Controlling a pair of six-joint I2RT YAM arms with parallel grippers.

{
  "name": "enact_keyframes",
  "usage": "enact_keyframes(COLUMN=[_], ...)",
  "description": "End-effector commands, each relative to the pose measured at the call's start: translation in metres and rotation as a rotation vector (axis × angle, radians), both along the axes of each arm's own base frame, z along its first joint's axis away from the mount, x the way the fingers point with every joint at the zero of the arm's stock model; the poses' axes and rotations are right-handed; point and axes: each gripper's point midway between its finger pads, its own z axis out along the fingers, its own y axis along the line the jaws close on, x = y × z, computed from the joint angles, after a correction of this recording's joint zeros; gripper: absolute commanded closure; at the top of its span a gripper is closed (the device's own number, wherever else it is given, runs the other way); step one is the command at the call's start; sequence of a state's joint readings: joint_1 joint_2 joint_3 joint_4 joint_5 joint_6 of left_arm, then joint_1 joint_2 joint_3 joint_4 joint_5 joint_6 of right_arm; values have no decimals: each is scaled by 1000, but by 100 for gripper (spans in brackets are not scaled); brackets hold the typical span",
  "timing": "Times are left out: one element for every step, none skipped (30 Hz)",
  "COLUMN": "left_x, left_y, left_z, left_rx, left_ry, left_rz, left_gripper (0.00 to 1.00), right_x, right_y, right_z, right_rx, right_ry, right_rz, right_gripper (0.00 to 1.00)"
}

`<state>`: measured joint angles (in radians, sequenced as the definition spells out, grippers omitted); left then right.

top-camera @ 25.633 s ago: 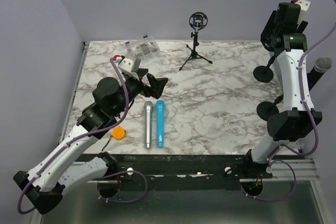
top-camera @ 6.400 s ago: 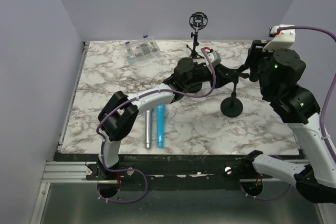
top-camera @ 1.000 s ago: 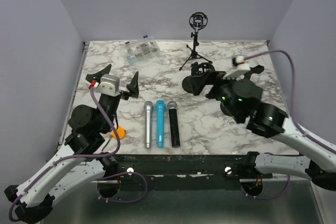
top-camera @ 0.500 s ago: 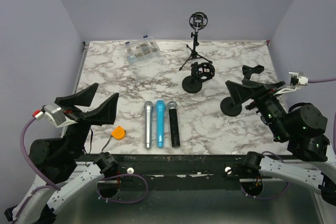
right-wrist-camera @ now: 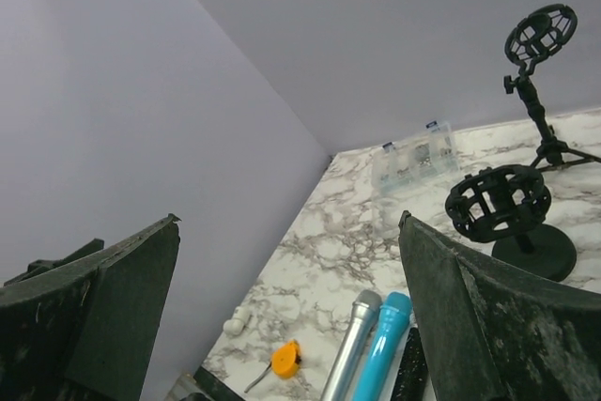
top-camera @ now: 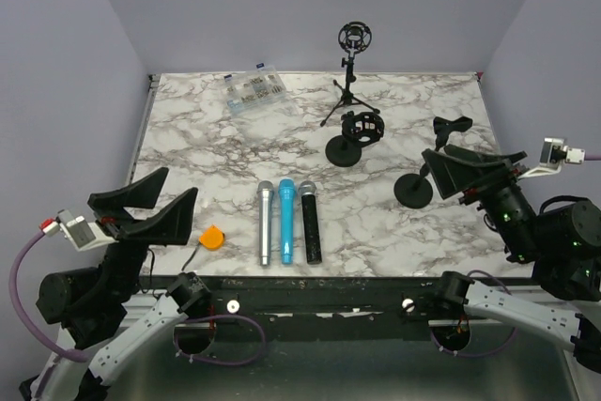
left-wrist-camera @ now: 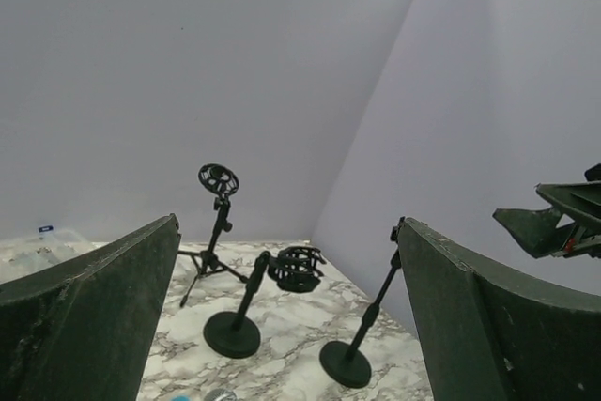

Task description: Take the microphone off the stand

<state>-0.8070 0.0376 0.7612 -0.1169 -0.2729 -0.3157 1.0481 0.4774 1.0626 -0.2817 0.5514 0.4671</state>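
Marble bench (top-camera: pixel 188 152) carries all of it. Your left tool (left-wrist-camera: pixel 286 221) and right tool (right-wrist-camera: pixel 288 223) are raised over its near corners, fingers spread wide, grasping nothing. Your stand (top-camera: pixel 353 141) sits upright mid-bench on its round base, ring mount empty. You'll find the black mic (top-camera: pixel 310 223) lying flat near the front edge, just beside the blue mic (top-camera: pixel 285 221), with the silver mic (top-camera: pixel 265 223) beyond that. Left of them lies an orange tape (top-camera: pixel 213 237).
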Motion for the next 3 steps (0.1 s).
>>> enact_keyframes(left_x=[-3,-3,-3], left_y=[-5,-5,-6], left_z=[-6,-5,-4], left_rx=[11,9,5], left_ry=[5,6,8], left_rz=[-33,-33,-36], left_gripper=[2,2,2], right_x=[-4,-4,-5], right_y=[-4,-5,-7], right_z=[4,3,5], right_rx=[43,44,49], right_ry=[-6,-2,-2], right_rz=[11,6,8], right_gripper=[0,0,0])
